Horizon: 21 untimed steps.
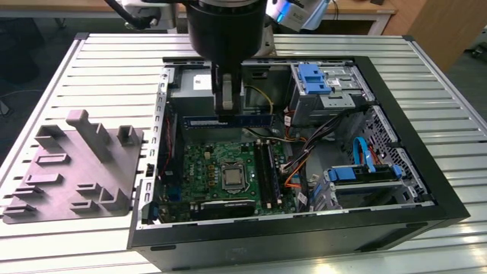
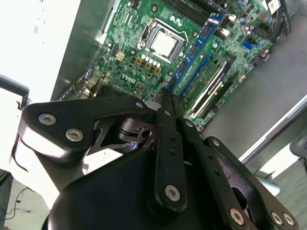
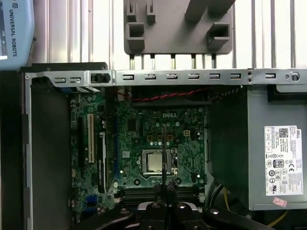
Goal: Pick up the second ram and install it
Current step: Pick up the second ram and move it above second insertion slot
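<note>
In the exterior view, an open computer case (image 1: pixel 449 194) is seen lying on a slatted table (image 1: pixel 426 51), with the motherboard (image 1: pixel 205 165) flat on its floor. A grey tray (image 1: pixel 76 171) is set on the table outside the case wall, on the exterior view's left of the motherboard. The gripper (image 1: pixel 224 113) is lowered into the case from above, and its fingers are clamped on the second ram (image 1: pixel 247 121). This blue stick is held level above the motherboard's edge, on the side where the power supply (image 1: pixel 194 85) is mounted.

In the first wrist view, the same stick (image 3: pixel 164 148) is seen edge-on as a thin dark line. It runs out from the closed fingertips (image 3: pixel 165 189) and crosses over the processor socket (image 3: pixel 154 162) in the middle of the motherboard. The tray (image 3: pixel 177 28) and the labelled face of the power supply (image 3: pixel 268 153) are also shown on two sides of the motherboard.

In the second wrist view, the gripper's black linkage is seen from behind, with the fingers (image 2: pixel 168 115) drawn together. The blue stick is shown beside the socket. What looks like a green stick (image 2: pixel 211 81) is seated in a slot next to it. The held stick can be made out there.
</note>
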Each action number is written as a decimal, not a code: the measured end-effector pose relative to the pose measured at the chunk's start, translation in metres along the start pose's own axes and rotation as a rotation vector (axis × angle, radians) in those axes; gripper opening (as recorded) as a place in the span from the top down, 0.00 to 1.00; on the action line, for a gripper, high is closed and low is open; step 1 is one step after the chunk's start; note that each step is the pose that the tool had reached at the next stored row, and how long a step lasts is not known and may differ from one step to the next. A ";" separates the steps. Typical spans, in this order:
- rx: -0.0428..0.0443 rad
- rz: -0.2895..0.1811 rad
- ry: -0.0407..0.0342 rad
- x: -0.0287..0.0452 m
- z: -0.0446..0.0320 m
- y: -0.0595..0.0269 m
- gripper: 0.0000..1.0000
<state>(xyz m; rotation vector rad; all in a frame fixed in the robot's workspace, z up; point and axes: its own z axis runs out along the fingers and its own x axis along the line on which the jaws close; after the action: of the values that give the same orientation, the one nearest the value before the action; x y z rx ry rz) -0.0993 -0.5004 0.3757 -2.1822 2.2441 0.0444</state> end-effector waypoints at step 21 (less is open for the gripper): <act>-0.0004 0.000 -0.0160 -0.0116 0.0231 -0.0161 0.89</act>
<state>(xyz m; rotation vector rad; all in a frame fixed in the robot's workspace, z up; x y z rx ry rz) -0.0831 -0.4886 0.3528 -2.1742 2.2358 0.0622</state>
